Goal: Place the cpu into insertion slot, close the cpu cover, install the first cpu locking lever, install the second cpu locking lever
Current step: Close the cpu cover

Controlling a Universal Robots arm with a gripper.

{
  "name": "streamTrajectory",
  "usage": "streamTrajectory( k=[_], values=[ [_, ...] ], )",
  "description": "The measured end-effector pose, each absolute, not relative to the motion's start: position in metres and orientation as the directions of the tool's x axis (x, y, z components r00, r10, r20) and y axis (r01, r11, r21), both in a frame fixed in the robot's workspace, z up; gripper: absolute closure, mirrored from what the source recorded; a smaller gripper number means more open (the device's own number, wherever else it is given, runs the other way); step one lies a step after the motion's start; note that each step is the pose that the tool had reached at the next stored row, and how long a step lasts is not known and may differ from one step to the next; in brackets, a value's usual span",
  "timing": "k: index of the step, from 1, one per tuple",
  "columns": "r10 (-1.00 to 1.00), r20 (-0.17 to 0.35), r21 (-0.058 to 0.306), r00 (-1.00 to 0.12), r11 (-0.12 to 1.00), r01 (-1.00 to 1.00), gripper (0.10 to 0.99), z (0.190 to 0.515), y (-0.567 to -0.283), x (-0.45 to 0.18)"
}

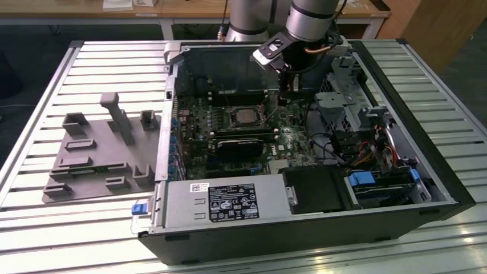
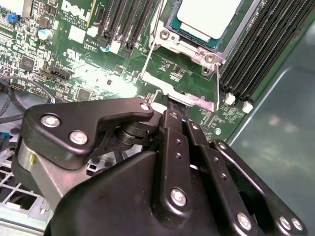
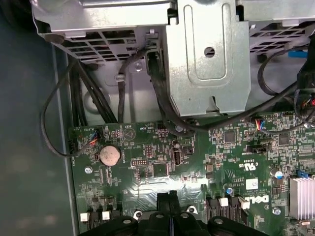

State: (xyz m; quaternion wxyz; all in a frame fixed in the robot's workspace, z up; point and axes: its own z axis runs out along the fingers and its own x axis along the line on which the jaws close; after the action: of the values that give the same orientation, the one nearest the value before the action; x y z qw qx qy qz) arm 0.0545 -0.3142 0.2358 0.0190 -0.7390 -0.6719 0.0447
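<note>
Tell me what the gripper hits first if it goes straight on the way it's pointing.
Likely the silver cpu cover just ahead of the gripper in the second wrist view, with the green circuit board right beneath it. Depth is unclear.

a robotics lab: opened computer case point(image 1: 304, 242) on slatted metal bench point(image 1: 68, 240).

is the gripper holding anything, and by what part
Nothing clearly held: the gripper is shut, its tips against the silver cpu cover beside the cpu; a pinch on it cannot be told.
</note>
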Motion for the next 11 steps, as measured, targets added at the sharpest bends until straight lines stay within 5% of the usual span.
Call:
streamTrajectory(
  k=[11],
  values=[
    [0.995,-0.04,-0.087,0.093,-0.096,0.992,0.984,0.236,-0.313,0.034]
  ],
)
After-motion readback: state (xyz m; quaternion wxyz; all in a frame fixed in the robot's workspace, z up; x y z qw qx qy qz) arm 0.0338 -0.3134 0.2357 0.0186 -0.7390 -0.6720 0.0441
